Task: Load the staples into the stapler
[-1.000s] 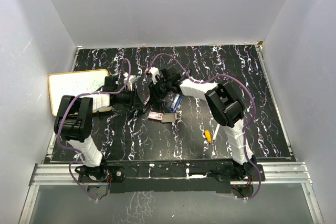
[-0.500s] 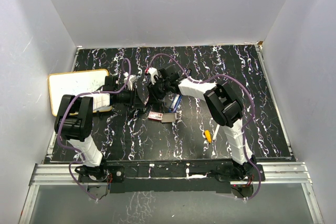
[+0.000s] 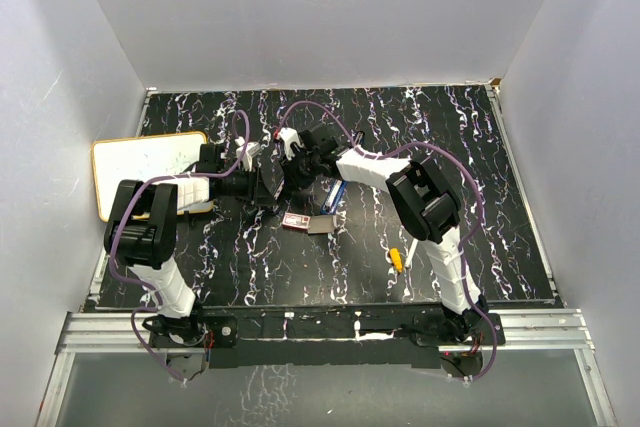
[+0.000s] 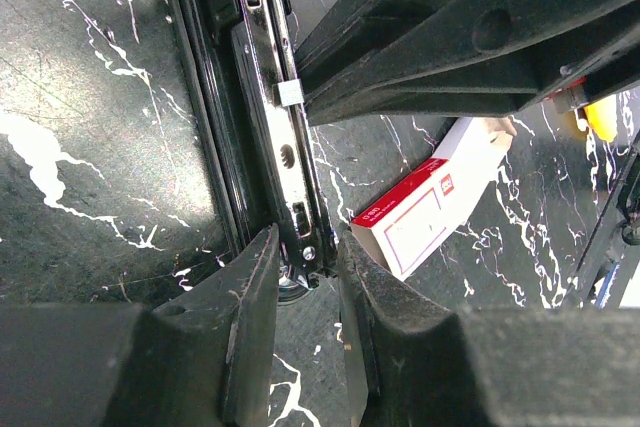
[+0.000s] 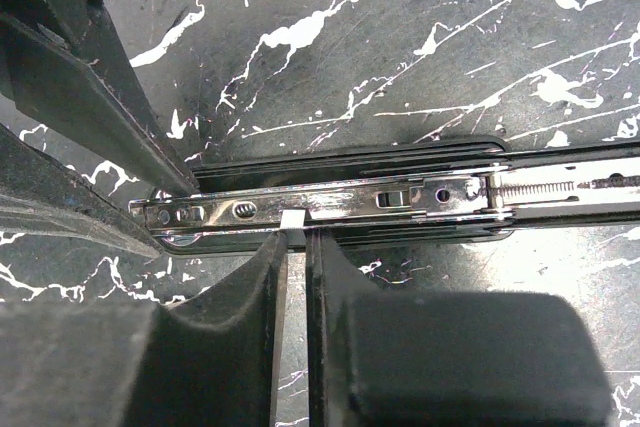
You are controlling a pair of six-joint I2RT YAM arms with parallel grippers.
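The stapler lies open on the black marble table, its chrome magazine rail (image 5: pixel 400 197) facing up. My left gripper (image 4: pixel 306 239) is shut on the stapler's end (image 4: pixel 300 262) and holds it. My right gripper (image 5: pixel 296 239) sits at the rail's side, fingers nearly together, pinching a small silver piece (image 5: pixel 292 218) at their tips. That piece (image 4: pixel 290 94) rests against the rail (image 4: pixel 280 152). The staples, a red-and-white box (image 4: pixel 425 217) with a tan tray (image 3: pixel 320 226), lie just in front of both grippers (image 3: pixel 282 179). Most of the stapler is hidden in the top view.
A white board (image 3: pixel 148 172) lies at the table's left edge. A blue-and-white object (image 3: pixel 336 193) sits under the right forearm. A yellow-tipped pen (image 3: pixel 397 258) lies near the right arm's base. White walls enclose the table.
The right gripper's jaws have narrowed, and its wrist has shifted slightly left and back over the stapler. The left arm, stapler and box have not moved.
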